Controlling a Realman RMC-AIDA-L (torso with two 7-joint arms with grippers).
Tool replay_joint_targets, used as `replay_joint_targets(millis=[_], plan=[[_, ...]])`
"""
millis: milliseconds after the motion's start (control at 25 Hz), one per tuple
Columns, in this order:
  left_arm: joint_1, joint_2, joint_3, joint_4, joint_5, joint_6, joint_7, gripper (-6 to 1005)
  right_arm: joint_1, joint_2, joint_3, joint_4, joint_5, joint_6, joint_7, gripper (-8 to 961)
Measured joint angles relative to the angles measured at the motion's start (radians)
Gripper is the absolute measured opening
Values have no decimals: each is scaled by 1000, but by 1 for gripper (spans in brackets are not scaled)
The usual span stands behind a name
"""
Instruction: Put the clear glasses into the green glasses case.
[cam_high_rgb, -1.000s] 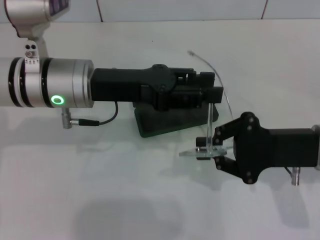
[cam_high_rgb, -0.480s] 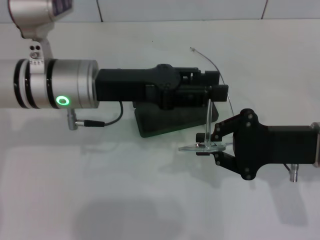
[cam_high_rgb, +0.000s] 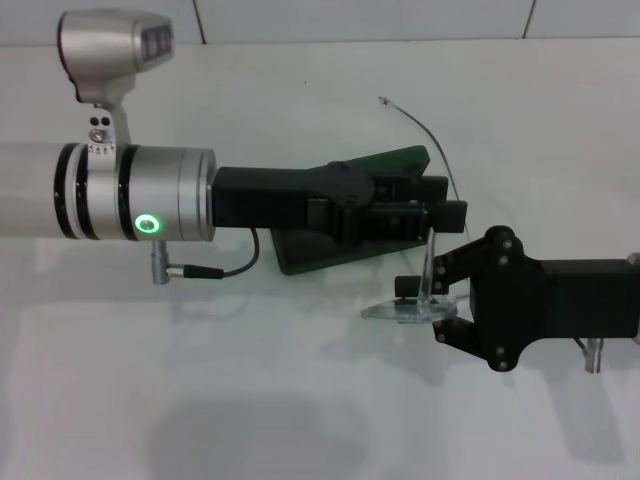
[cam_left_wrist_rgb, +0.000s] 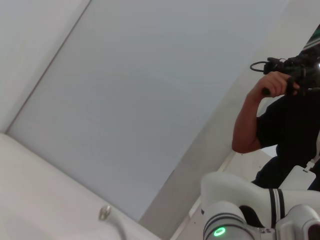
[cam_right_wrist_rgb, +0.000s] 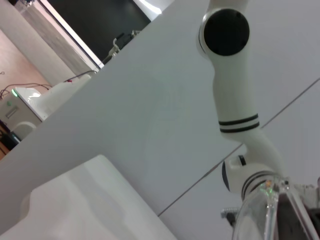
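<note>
The right claw is clamped on the clear glasses, fully transparent plastic spectacles. In the head view their front lies flat and low at the claw's tip, while one thin clear arm stands up from it and a thin wire arcs away toward 12 o'clock over the white worktop.

The dark green, rounded-cornered hard glasses case sits at about 11 o'clock from the held glasses, very near them. Its long axis runs roughly 9 to 3 o'clock, tipped slightly up at the 3 o'clock end. The left claw reaches across it from 9 o'clock and covers most of it; whether its fingers are together or apart I cannot tell, and the inside of the case does not show.

Judging from this, the right arm is the carrier and the nearer one. The glasses need only a short move toward 11 o'clock, but their long axis must line up with the case's, with the upright arm folded or laid down.
</note>
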Motion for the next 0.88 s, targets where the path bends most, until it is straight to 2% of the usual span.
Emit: replay_joint_targets(millis=[880], plan=[[-10, -3, 3, -31, 32, 14, -86, 582, -19, 1, 4, -7, 0, -33, -30, 126]])
